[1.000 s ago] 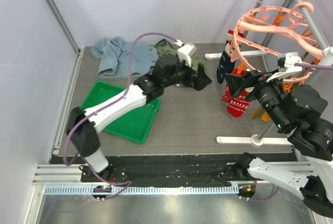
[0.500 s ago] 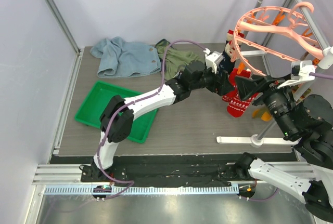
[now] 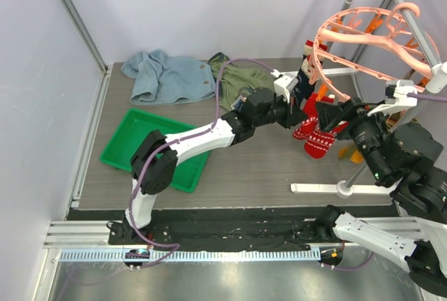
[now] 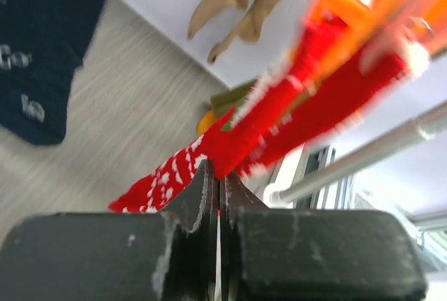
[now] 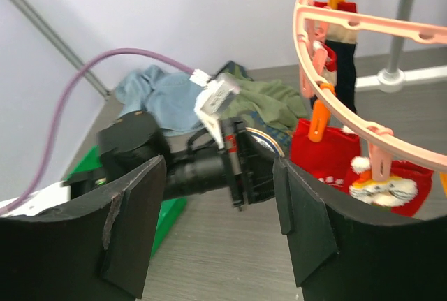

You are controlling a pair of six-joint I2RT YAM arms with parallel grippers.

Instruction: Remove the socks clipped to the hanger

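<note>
The salmon-pink hanger [image 3: 370, 35] [image 5: 349, 116] hangs from the rack at the right, with socks clipped under it. A red sock with white marks [image 3: 318, 137] [image 4: 279, 126] [image 5: 321, 151] dangles low. My left gripper [image 3: 299, 121] [image 4: 218, 175] reaches across to it, and its jaws are pressed together on the sock's lower edge. A dark navy sock [image 3: 302, 84] [image 4: 35, 49] hangs to the left of the red one. Tan socks [image 4: 237, 1] hang further back. My right gripper [image 3: 332, 112] [image 5: 220, 189] hovers just right of the red sock, open and holding nothing.
A light-blue garment [image 3: 164, 77] and an olive-green one [image 3: 244, 77] lie at the back of the table. A green tray [image 3: 140, 151] sits at the left front. Grey rack poles [image 3: 405, 8] and a white foot bar [image 3: 328, 189] stand at the right.
My left arm swung right, from above the olive garment to the red sock, and its jaws went from wide open to shut. My right gripper's jaws narrowed a little.
</note>
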